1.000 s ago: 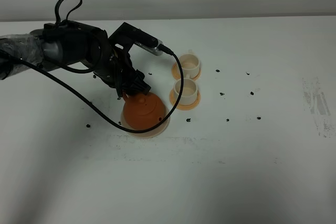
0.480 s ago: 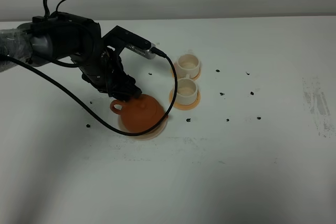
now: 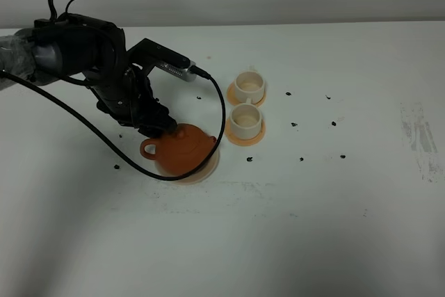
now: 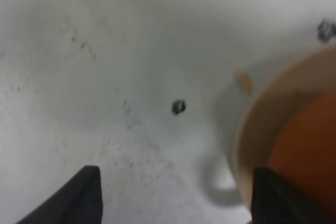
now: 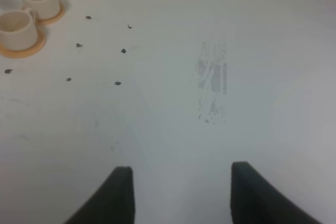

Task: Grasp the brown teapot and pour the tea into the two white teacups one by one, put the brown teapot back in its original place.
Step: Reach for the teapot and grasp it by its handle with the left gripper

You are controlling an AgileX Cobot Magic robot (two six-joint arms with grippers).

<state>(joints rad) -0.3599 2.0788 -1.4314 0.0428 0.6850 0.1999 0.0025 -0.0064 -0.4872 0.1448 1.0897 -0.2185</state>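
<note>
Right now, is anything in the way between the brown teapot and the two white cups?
Only the black cable of the left arm, which loops down between the brown teapot and the nearer white teacup. It hangs from the arm, so it would probably swing along with the pot. No other object stands between them.
</note>
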